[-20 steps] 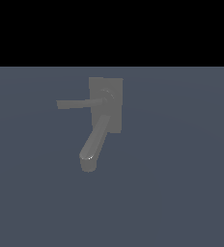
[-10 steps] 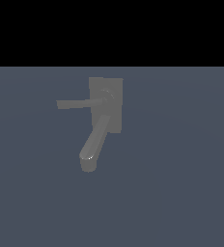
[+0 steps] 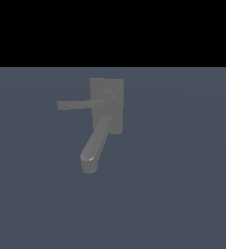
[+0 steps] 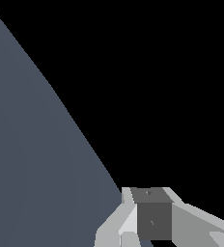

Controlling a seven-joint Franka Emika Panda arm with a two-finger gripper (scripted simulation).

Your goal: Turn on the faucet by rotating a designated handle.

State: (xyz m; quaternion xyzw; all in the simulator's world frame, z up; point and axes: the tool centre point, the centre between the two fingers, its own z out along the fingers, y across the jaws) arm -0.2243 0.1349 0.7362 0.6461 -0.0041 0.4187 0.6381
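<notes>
The matte grey faucet [image 3: 106,104] stands on a dark blue-grey floor in the exterior view. It has a flat rectangular back plate and a thick rounded spout [image 3: 94,145] that slopes down toward the camera. The handle [image 3: 76,104], a thin straight bar on a round hub [image 3: 107,97], points level toward the exterior view's left. No arm appears in the exterior view. In the wrist view only part of my gripper [image 4: 150,217] shows at the picture's edge: pale grey fingers [image 4: 128,212] and a dark pad. The faucet is out of the wrist view, and nothing shows between the fingers.
The dark blue-grey floor [image 3: 183,194] stretches all around the faucet under a black background. The wrist view holds only a slanted patch of that floor [image 4: 32,159] against black.
</notes>
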